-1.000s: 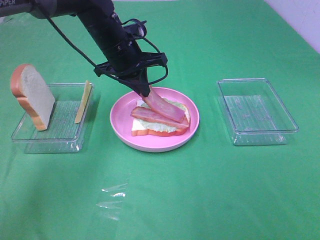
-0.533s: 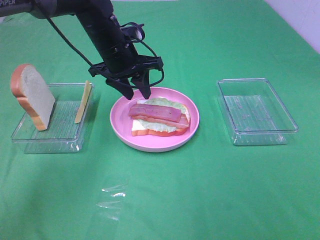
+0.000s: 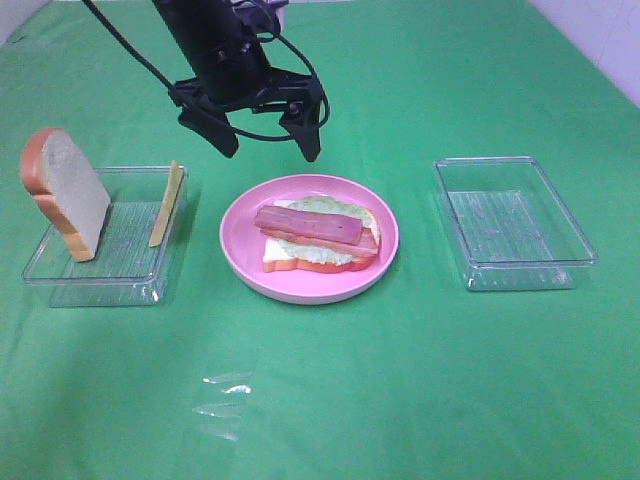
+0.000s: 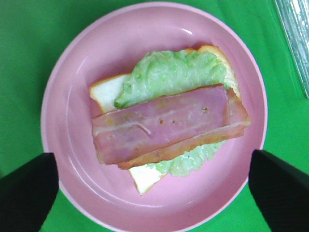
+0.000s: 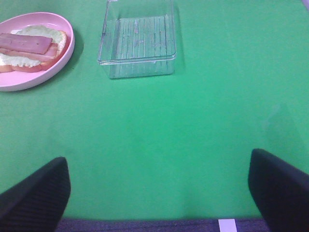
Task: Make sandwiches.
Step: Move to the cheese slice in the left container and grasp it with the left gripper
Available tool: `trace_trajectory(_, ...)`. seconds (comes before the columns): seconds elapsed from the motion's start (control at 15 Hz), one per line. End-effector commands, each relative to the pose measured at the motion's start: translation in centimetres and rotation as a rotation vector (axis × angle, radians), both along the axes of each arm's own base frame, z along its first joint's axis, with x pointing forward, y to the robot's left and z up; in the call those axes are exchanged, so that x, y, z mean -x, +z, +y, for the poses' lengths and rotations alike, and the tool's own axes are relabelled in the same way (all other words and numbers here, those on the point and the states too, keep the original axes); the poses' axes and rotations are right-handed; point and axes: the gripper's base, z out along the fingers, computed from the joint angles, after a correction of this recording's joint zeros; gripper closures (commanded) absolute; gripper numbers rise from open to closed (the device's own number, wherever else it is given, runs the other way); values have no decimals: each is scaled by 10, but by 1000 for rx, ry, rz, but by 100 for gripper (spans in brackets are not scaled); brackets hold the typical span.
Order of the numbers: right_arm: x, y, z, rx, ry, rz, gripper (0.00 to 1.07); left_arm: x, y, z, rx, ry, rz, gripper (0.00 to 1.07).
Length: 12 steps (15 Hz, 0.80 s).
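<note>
A half-built sandwich (image 3: 318, 236) lies on a round pink plate (image 3: 240, 255): a white bread slice, green lettuce (image 4: 171, 72) and a reddish bacon strip (image 4: 164, 123) on top. My left gripper (image 3: 268, 148) hangs open and empty above the plate's far edge; its fingertips (image 4: 26, 193) frame the plate in the left wrist view. A second bread slice (image 3: 66, 192) and a yellow cheese slice (image 3: 166, 204) stand in the left clear tray (image 3: 130, 285). My right gripper (image 5: 154, 193) is open over bare green cloth; the sandwich also shows in the right wrist view (image 5: 29, 48).
An empty clear tray (image 3: 513, 222) stands right of the plate and shows in the right wrist view (image 5: 137, 38). A scrap of clear film (image 3: 222, 405) lies on the green cloth near the front. A white wall edge is at the far right.
My left gripper let go of the bacon strip, which now lies flat on the lettuce. The gripper then opened wide and rose up and back from the plate.
</note>
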Motion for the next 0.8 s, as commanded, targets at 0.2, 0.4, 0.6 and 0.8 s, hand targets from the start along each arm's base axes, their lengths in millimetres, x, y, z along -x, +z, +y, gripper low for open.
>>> trace_trajectory(0.2,4,-1,0,-5,2,-32,12,24,43,34,-179,73,-16,5)
trace_trajectory(0.4,4,-1,0,-5,2,-32,12,24,35,76,-209,193,54,6)
trace_trajectory(0.6,4,-1,0,-5,2,-32,12,18,16,86,-223,226,102,6)
trace_trajectory(0.8,4,-1,0,-5,2,-32,12,10,0,82,-209,236,107,6)
